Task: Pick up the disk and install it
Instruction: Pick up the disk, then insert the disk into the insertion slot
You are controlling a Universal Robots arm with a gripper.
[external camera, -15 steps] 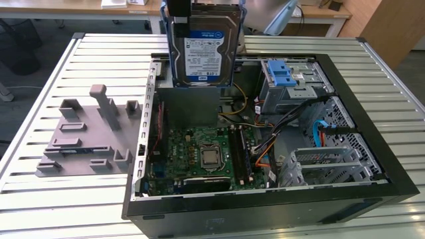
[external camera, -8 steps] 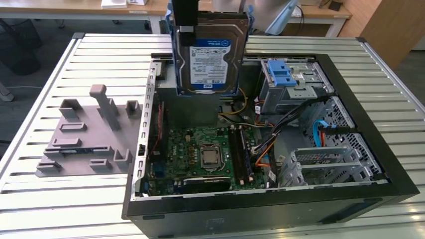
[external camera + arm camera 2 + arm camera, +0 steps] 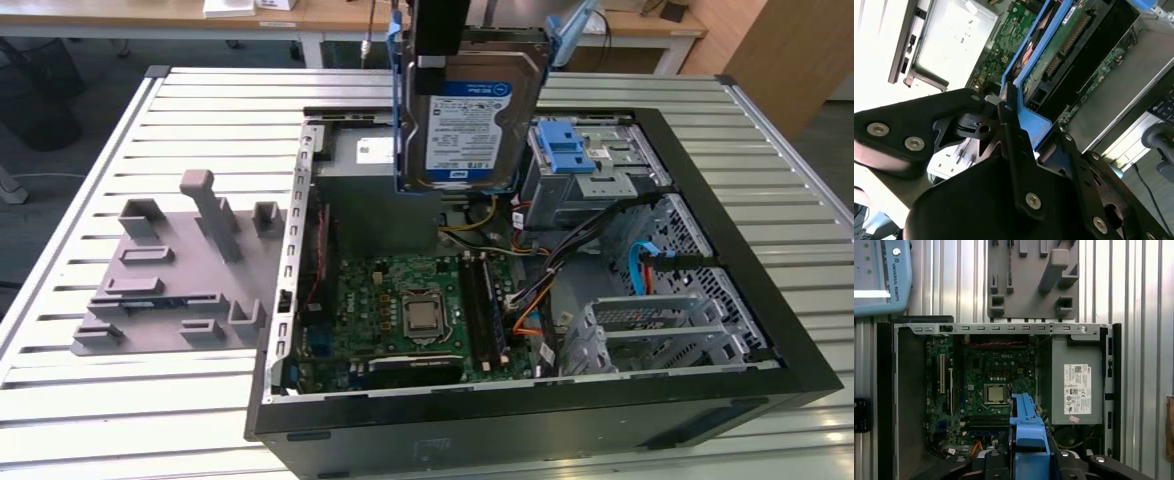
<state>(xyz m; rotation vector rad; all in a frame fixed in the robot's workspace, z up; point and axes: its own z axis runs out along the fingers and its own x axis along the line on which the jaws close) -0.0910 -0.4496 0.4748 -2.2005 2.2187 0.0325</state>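
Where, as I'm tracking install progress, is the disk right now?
In the exterior view, the disk hangs from the gripper above the open case, near the blue-latched cage.

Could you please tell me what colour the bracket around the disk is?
Blue; the bracket on the disk shows best in the exterior view.

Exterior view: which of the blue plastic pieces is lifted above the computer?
The blue bracket framing the disk, held by the tool; the blue latch sits on the cage inside the case.

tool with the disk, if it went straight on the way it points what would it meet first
The tool points down, disk leading, so the disk likely meets the motherboard edge beside the power supply first; depth is unclear.
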